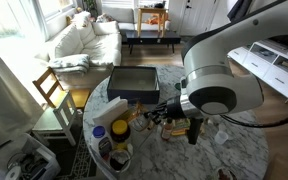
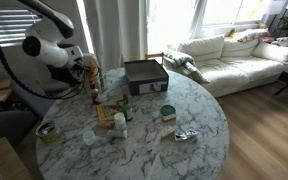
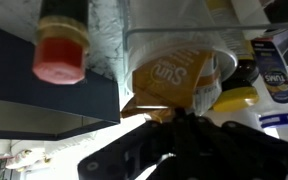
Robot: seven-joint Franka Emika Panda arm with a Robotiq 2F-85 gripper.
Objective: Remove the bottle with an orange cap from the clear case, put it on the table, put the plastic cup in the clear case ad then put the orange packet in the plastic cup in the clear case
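Observation:
In the wrist view my gripper (image 3: 176, 118) is shut on the bottom corner of the orange packet (image 3: 169, 78). The packet sits in the mouth of the translucent plastic cup (image 3: 217, 88), which stands inside the clear case (image 3: 149, 38). The bottle with the orange cap (image 3: 61, 55) stands on the marbled table (image 3: 109, 30), beside the case and outside it. In both exterior views the arm hangs over that spot.
A dark rectangular tray (image 1: 134, 82) (image 2: 144, 75) lies next to the case. A white tub with a blue lid (image 1: 121, 130), a white bottle (image 2: 120, 125), a yellow-capped bottle (image 3: 239, 97) and a green-lidded jar (image 2: 168, 112) stand on the table (image 2: 199, 120). A wooden chair (image 1: 50, 88) stands beside it.

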